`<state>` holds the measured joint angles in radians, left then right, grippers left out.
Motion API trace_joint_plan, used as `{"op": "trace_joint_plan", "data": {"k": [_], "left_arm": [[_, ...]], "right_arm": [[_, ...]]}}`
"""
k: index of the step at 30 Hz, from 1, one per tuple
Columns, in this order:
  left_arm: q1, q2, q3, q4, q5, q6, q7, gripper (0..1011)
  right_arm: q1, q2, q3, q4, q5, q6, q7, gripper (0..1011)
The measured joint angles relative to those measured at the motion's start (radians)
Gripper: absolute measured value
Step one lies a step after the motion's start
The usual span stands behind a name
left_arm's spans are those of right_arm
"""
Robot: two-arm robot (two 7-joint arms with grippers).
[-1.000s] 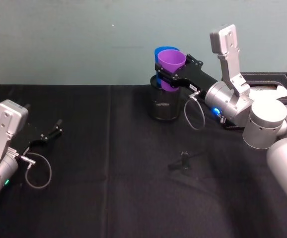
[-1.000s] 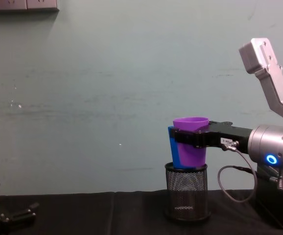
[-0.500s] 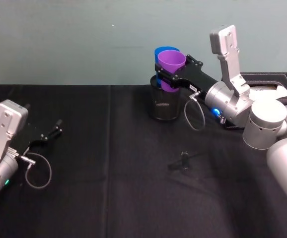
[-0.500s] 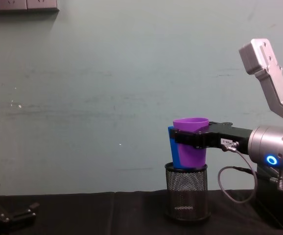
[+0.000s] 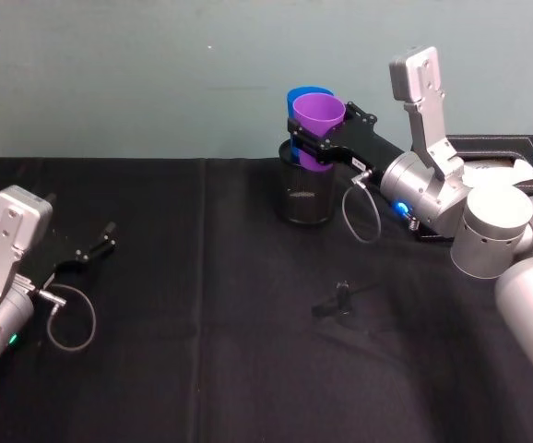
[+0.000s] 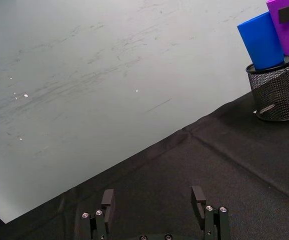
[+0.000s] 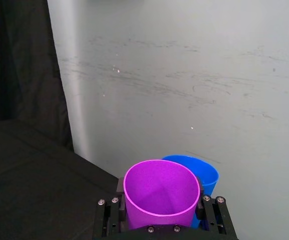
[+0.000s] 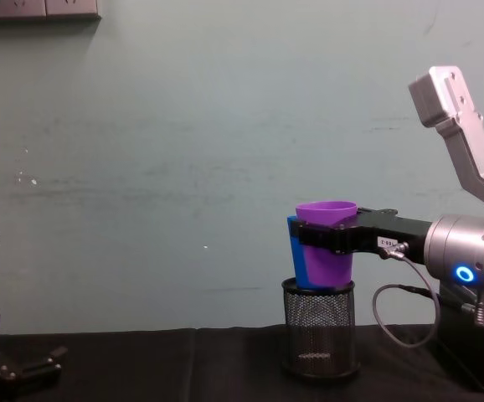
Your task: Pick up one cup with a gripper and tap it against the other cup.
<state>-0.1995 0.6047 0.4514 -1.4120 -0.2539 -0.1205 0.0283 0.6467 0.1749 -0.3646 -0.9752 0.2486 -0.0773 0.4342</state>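
purple cup [image 5: 319, 118] hanging upright, being gripped by right gripper [image 5: 309, 138], touching blue cup [image 6: 262, 42] | blue cup sitting on mesh holder [image 5: 305, 198]

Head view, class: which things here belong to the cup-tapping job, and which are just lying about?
Belong to the job: purple cup, gripped by the right gripper; blue cup right beside it.
Just lying about: black mesh pen holder below the cups; small black clamp part on the cloth; black case at far right; left gripper, parked open at the left.

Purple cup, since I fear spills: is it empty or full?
Empty. Looking down into the purple cup in the right claw, only its bare inside shows.
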Motion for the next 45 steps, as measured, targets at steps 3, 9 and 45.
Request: {"op": "trace_joint_plan", "data": {"k": [3, 9, 45], "left_arm": [[0.0, 0.0, 0.0, 0.0, 0.0, 0.0, 0.0, 1000], [0.0, 0.0, 0.0, 0.0, 0.0, 0.0, 0.0, 1000], [0.0, 0.0, 0.0, 0.0, 0.0, 0.0, 0.0, 1000]], "right_arm": [[0.0, 0.0, 0.0, 0.0, 0.0, 0.0, 0.0, 749], [0.0, 0.0, 0.0, 0.0, 0.0, 0.0, 0.0, 749], [0.0, 0.0, 0.0, 0.0, 0.0, 0.0, 0.0, 749]]}}
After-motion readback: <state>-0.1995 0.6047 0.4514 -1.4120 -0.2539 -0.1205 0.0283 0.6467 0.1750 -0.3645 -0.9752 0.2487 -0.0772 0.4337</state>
